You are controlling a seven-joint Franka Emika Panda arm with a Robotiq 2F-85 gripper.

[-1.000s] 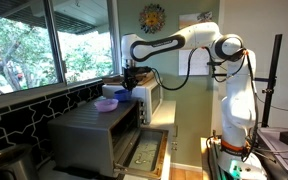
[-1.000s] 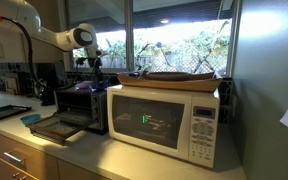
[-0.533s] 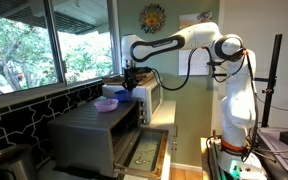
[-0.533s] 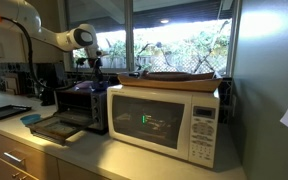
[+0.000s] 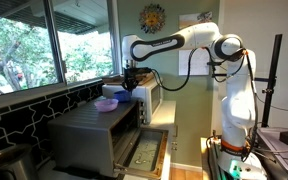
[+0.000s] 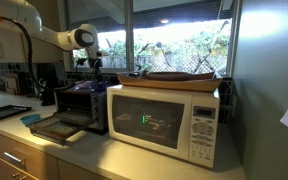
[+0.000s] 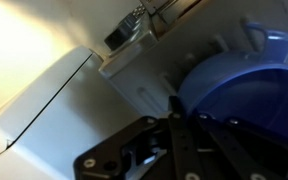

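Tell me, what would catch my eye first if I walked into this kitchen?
The big white robot arm reaches out over the counter, and its shut gripper hangs just above the top of a toaster oven whose door lies open. In the wrist view a blue bowl sits right beside the gripper's tips. A white microwave stands next to the oven.

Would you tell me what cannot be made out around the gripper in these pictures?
- Gripper: whether its shut tips pinch the rim of the bowl; it is tiny in both exterior views and blurred in the wrist view.
- Bowl: cut off by the wrist view's right and bottom edges.
- Inside of the oven: too dark in both exterior views.
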